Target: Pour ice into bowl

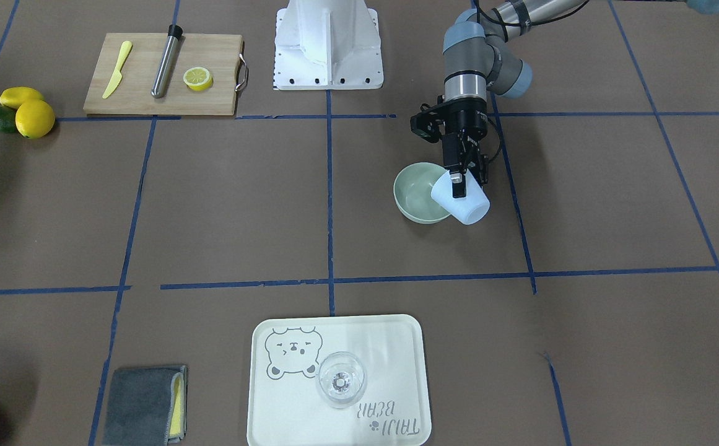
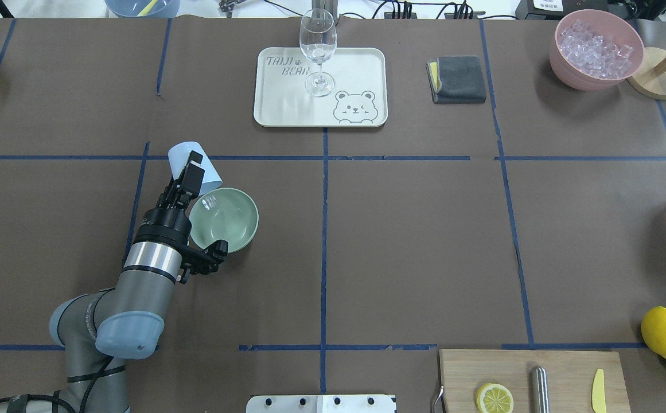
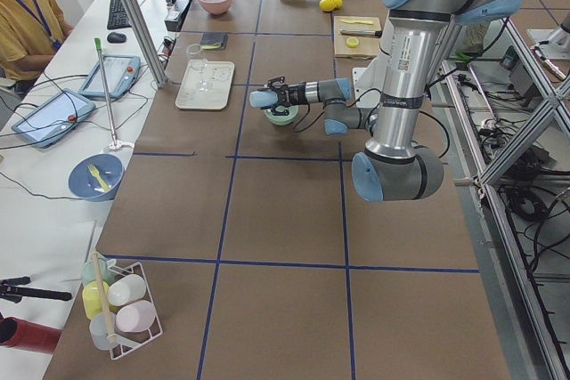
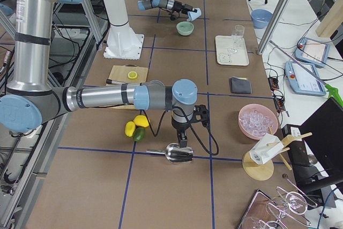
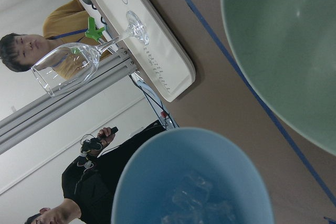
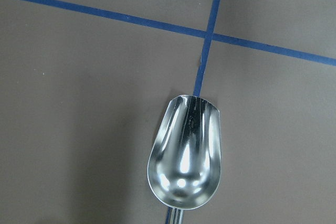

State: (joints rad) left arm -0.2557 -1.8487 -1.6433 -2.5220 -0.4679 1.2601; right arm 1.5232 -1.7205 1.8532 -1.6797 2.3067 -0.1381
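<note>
My left gripper (image 2: 194, 169) is shut on a light blue cup (image 2: 186, 158) and holds it tipped, mouth down, over the edge of the mint-green bowl (image 2: 226, 223). A few clear ice cubes (image 2: 210, 201) show at the cup's mouth, inside the bowl's rim. In the left wrist view more ice (image 5: 191, 203) lies inside the cup (image 5: 157, 182), with the bowl (image 5: 294, 51) just beyond. The same grip shows in the front view, cup (image 1: 467, 207) over bowl (image 1: 412, 186). My right gripper (image 4: 182, 139) hangs over a metal scoop (image 6: 185, 156); I cannot tell its state.
A pink bowl (image 2: 568, 69) full of ice stands at the far right. A tray (image 2: 287, 106) with a wine glass (image 2: 317, 49) and a grey cloth (image 2: 459, 77) lie at the far side. A cutting board (image 2: 562, 373) and lemons (image 2: 662, 331) are near right.
</note>
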